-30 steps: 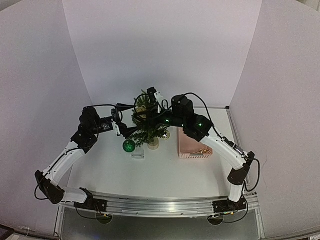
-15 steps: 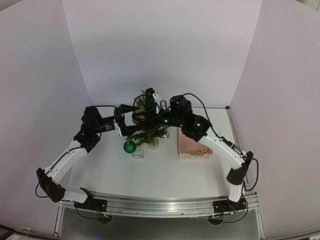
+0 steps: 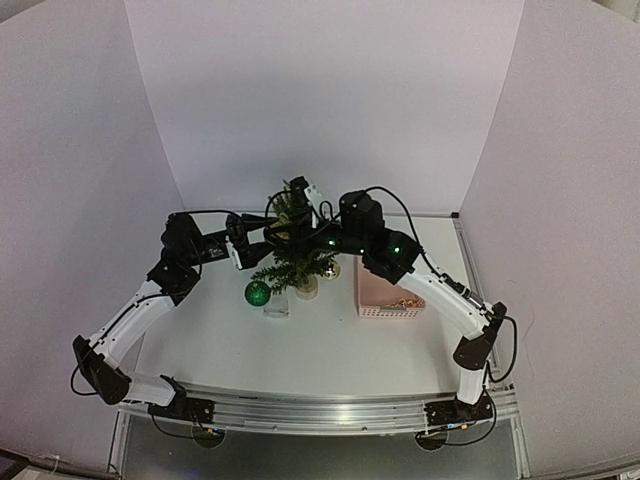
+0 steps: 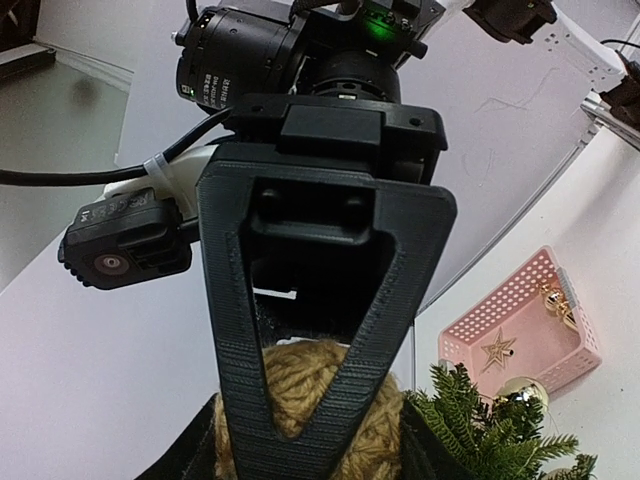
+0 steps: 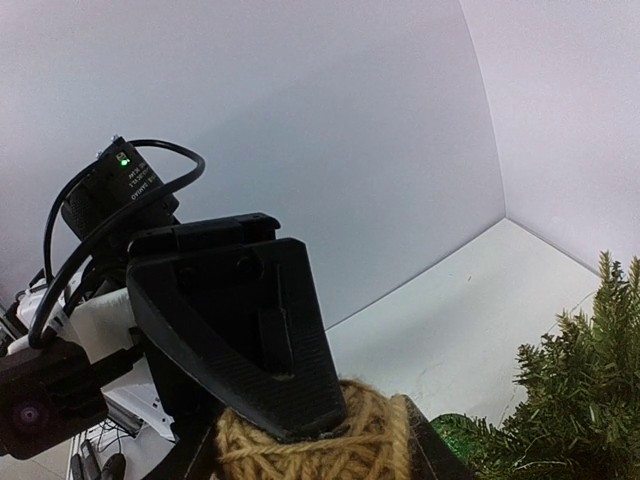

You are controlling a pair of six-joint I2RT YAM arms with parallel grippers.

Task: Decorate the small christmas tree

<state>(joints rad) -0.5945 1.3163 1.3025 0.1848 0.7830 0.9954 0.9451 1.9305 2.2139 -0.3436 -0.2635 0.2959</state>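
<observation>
— How far along am I?
— Early, I'd judge. Your left gripper (image 4: 305, 448) clamps the twine ball (image 4: 300, 388) atop the tree (image 3: 297, 265), mid-table. A green bauble (image 3: 258, 292) sits by its low branches. Your right gripper (image 5: 315, 455) pinches that ball too (ornaments wait in the basket (image 4: 500, 305)).

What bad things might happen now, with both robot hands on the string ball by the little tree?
1. The left gripper and the right gripper both seem to grip the twine ball at once, close to the top of the small christmas tree. If one lets go too early, the ball may drop.
2. Both arms crowd the tree. A bump might tip it or knock the green bauble by its lower branches.
</observation>
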